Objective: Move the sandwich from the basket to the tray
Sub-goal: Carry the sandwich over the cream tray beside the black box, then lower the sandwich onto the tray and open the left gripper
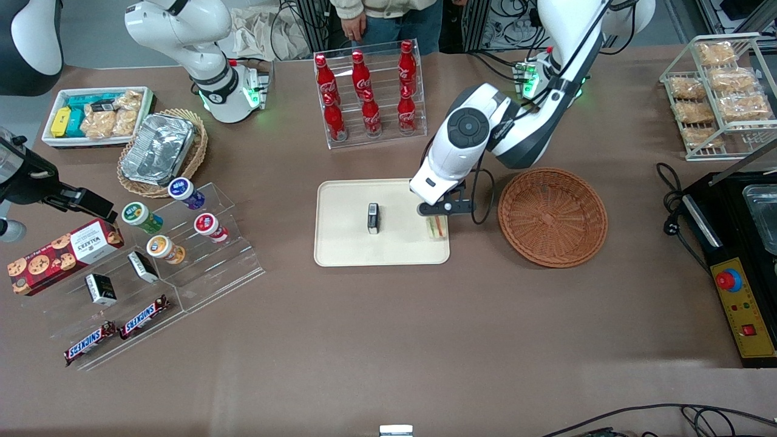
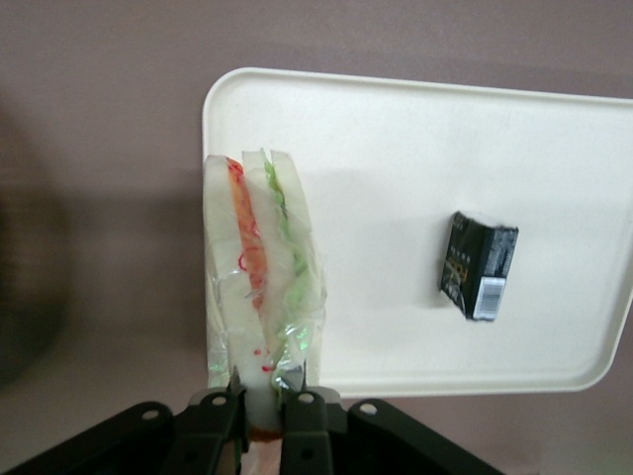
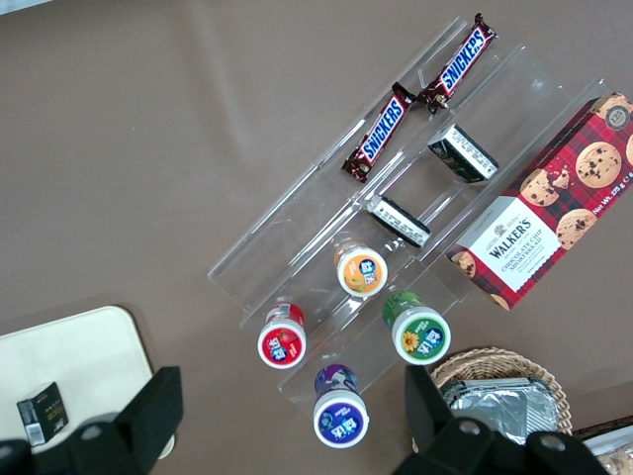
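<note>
The hand [image 2: 265,414] was clamped on one end of the sandwich [image 2: 259,267], its two fingers [image 2: 297,421] pressing the bread and the clear wrap from both sides. The sandwich stretched away from the hand and hung over the tray [image 2: 415,148], just inside its edge. From the front it sat just under the hand [image 1: 438,213] at the tray [image 1: 346,243] edge nearest the basket [image 1: 552,216], which looked empty.

It seemed light and soft, easy to crush, and the wrap looked slippery, so a mild grip across the slices near one end suited it best.

Whether the sandwich [image 1: 436,227] already touched the tray could not be judged. The pinched end was hidden between the fingers. The small dark box [image 2: 479,264], farther from the hand, had print too small to read
</note>
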